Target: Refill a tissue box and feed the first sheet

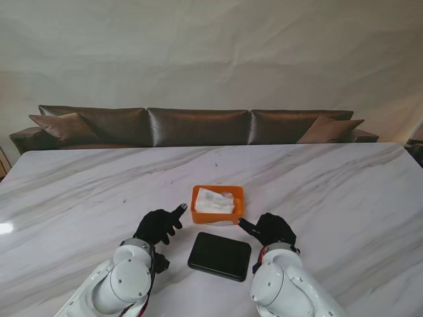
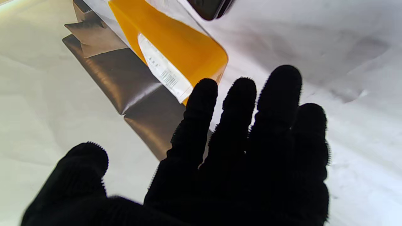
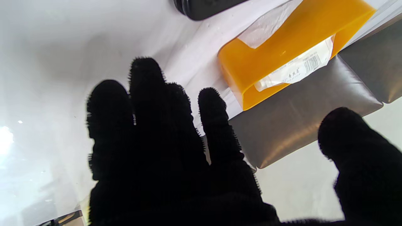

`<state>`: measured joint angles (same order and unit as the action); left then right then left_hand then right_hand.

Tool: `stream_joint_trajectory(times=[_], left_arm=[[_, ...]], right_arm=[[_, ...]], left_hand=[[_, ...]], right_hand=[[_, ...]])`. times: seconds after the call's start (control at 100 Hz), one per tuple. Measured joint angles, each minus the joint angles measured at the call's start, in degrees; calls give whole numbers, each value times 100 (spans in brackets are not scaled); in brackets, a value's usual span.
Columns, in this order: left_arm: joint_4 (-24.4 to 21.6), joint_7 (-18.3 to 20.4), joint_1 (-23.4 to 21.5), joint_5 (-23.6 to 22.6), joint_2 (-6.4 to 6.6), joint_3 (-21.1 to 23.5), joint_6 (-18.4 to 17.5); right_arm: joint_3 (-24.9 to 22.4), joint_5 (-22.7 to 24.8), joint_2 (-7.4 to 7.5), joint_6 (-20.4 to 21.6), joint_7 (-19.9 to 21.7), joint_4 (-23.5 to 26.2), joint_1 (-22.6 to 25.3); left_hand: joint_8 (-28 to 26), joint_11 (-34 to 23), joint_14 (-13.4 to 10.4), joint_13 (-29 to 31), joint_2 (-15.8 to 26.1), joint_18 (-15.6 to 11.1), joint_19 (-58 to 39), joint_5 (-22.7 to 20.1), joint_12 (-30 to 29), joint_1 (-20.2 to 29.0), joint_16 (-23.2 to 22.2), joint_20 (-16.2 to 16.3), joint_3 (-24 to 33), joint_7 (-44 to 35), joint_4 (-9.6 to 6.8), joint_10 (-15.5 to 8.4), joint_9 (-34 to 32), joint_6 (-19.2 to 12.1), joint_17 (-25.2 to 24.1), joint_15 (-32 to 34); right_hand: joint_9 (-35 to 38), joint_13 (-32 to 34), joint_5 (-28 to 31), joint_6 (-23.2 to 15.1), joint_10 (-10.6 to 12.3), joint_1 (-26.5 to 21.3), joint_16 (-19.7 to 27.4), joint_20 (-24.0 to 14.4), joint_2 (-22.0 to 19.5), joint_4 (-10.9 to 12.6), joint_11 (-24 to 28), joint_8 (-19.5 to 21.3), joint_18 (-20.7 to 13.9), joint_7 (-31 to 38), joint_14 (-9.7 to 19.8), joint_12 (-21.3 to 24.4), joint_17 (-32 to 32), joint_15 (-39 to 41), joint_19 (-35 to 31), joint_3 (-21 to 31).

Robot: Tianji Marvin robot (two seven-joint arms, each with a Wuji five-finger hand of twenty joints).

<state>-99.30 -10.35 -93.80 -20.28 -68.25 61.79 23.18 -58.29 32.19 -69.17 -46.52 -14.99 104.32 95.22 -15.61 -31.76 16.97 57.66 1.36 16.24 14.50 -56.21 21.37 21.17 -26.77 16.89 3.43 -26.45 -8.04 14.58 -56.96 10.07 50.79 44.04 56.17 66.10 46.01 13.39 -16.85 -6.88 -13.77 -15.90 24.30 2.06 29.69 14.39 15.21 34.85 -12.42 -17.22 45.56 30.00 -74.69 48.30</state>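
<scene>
Arms: two white arms are rising from the near corners of the stand view, each ending in a black-gloved hand.
Lid: lying nearest me between the two arms, the dark lid [image 1: 219, 256] is resting flat on the marble surface [image 1: 344, 191], apart from the box.
Left hand: the left hand [image 1: 158, 225] is hovering just left of the box with fingers spread and nothing in it; its thumb is pointing toward the box's near left corner, close to it, though I cannot tell whether it is touching.
Right hand: the right hand [image 1: 269, 229] is sitting just right of the box's near right corner, fingers apart and empty, thumb held wide in its wrist view.
Tissue box: the orange tissue box [image 1: 217, 205] is standing open-topped, farther from me than the lid and between the two hands.
Contents: a wrapped tissue pack [image 1: 215, 201], clear film with a barcode label, is lying inside the box, filling most of it and poking over the rim.
Key relation: the box's long axis is running left to right, so each hand is facing one short end; both look about equally near, the right perhaps a touch closer.
Judgement: the refill looks already placed, with the lid off and no sheet fed; the coming move probably calls for steadying the box or seating the pack.
Background: a brown sofa [image 1: 198, 125] is standing beyond the far edge.
</scene>
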Motion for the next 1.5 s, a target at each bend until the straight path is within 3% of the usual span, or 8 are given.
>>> stream_joint_trajectory(times=[0.22, 0.58, 0.74, 0.9, 1.19, 1.23, 1.34, 1.5], left_arm=[[-134, 299, -42, 1104, -4, 177, 346], [-145, 330, -224, 1893, -100, 538, 448], [-259, 195, -325, 2062, -137, 597, 588], [-456, 124, -381, 2046, -167, 579, 852], [-130, -88, -222, 2558, -301, 584, 668], [-21, -85, -177, 2567, -311, 581, 622], [209, -113, -40, 2689, -339, 585, 585], [534, -317, 75, 2750, -412, 526, 525]], right_arm=[[101, -255, -142, -221, -168, 3, 103], [145, -617, -296, -139, -403, -185, 100], [172, -668, -316, -117, -403, -307, 44], [156, -741, -344, -91, -449, -371, 24], [138, -823, -350, -23, -454, -430, 21], [138, -827, -351, -16, -456, -439, 21], [135, -851, -361, -4, -501, -446, 35], [109, -829, -369, -15, -515, -405, 98]], left_hand=[[205, 261, 251, -385, -62, 266, 8, 177, -78, 218, 266, -148, 1, 440, 0, 294, 227, 357, -103, -145], [262, 245, 299, -424, -62, 231, 69, 244, -72, 354, 274, -229, 1, 544, 0, 358, 312, 442, -126, 0], [165, -290, 299, -428, -62, 236, 60, 314, 219, 479, -365, 326, 1, 319, 0, 359, 364, 443, -59, 660], [-275, -750, 257, -122, -62, 236, 24, 323, 423, 479, -719, 289, 1, -248, 0, 359, 364, 443, 360, 1083], [-451, -872, 241, -46, -62, 236, 24, 452, 517, 479, -846, 144, 1, -521, 0, 360, 364, 443, 427, 1154], [-452, -873, 91, -45, -62, -2, -459, 457, 519, 479, -853, 143, 1, -522, 0, 360, 364, 443, 482, 1154], [-452, -873, 87, -61, -62, -10, -1993, 547, 520, 479, -855, 195, 1, -512, 0, 360, 369, 443, 383, 1125], [-200, -486, 113, -437, -62, 97, -5269, 695, 335, 480, -593, 391, 1, -71, 0, 360, 652, 443, -232, 702]], right_hand=[[-351, -243, -433, 246, -173, 0, 37, 173, 0, 0, 6, -174, 22, -86, -72, 0, -176, -141, 147, 0], [-520, -372, -495, 282, -188, 0, 39, 204, -2, 0, 71, -189, 24, -74, -82, 1, -260, -190, 207, 1], [-521, -372, -495, 282, -188, 0, 39, 207, -2, 0, 72, -212, 24, -74, -83, 1, -263, -207, 208, 1], [-520, -375, -495, 283, -188, -1, 39, 262, -2, 0, 72, -214, 24, -74, -84, 1, -267, -209, 208, 1], [-530, -397, -496, 283, -188, -3, 39, 264, -2, 0, 73, -248, 24, -71, -85, 1, -295, -210, 208, 62], [-530, -397, -496, 283, -188, -3, 39, 265, -2, 0, 73, -248, 24, -71, -86, 1, -296, -210, 208, 62], [-556, -400, -501, 283, -189, -4, 39, 265, -2, 0, 73, -250, 24, -71, -86, 1, -298, -210, 209, 62], [-657, -486, -724, 371, -208, -4, 39, 269, -2, 0, 73, -311, 24, -104, -101, 1, -381, -246, 268, 62]])
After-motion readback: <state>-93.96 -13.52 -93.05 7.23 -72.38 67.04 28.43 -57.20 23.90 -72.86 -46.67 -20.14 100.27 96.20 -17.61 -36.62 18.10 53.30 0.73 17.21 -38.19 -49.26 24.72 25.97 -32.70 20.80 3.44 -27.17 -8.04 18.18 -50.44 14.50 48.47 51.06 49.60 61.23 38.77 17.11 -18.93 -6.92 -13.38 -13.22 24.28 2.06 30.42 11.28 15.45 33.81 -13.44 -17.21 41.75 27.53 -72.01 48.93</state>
